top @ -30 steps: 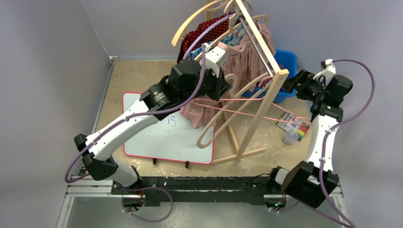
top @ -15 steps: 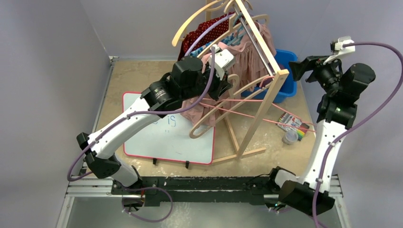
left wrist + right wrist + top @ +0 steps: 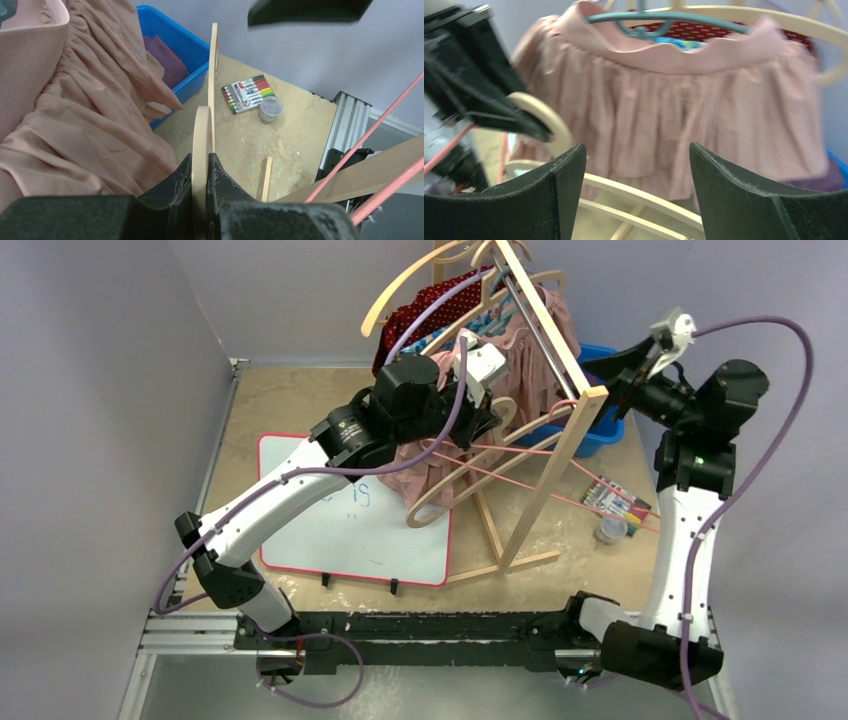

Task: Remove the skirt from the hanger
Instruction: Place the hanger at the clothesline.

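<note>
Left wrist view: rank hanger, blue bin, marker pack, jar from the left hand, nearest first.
1. Wooden hanger, clamped in the left hand.
2. Blue bin, ahead left.
3. Marker pack and jar, ahead right, too close to call.

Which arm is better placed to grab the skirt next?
Right. The right gripper is open, empty and faces the skirt head-on. The left gripper is shut on a wooden hanger, so it is busy.

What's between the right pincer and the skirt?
Top view: the rack's wooden rail runs between right pincer and skirt. Right wrist view: a wooden hanger crosses low before the skirt, with the left gripper at the left edge.
</note>
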Robot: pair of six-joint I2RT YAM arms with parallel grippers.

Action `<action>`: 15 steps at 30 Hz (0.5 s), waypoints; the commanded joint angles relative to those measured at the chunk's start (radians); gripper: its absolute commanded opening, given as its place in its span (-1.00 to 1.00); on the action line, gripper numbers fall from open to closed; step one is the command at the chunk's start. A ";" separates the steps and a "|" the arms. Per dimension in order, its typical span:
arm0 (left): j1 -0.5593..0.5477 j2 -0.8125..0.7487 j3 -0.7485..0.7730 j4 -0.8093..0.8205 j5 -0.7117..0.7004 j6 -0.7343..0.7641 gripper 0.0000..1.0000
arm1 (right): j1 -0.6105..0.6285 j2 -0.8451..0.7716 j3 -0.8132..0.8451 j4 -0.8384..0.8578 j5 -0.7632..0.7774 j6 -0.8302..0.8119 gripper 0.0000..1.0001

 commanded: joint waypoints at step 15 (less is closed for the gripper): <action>0.009 0.060 0.149 0.079 0.055 -0.057 -1.00 | 0.294 0.130 0.019 -0.010 -0.149 -0.144 0.06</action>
